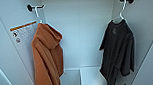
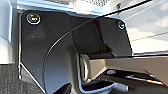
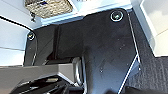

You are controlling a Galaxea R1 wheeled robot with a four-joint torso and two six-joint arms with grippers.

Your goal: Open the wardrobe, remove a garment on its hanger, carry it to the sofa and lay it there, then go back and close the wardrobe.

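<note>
The wardrobe [image 1: 79,32] stands open in front of me in the head view, white inside. The garment [image 1: 119,51], black, long and limp, hangs at the right on a white hanger [image 1: 121,14] from a black hook [image 1: 129,0] high on the right inner wall. In the wrist views I see the robot's dark plates close up, with no garment at them.
An orange-rust hooded garment [image 1: 47,59] hangs at the left on its own white hanger. A label [image 1: 23,32] is stuck on the left inner wall. White boxes [image 1: 71,78] sit at the wardrobe's bottom. A woven basket [image 3: 47,7] and dark carpet [image 3: 150,72] appear in the right wrist view.
</note>
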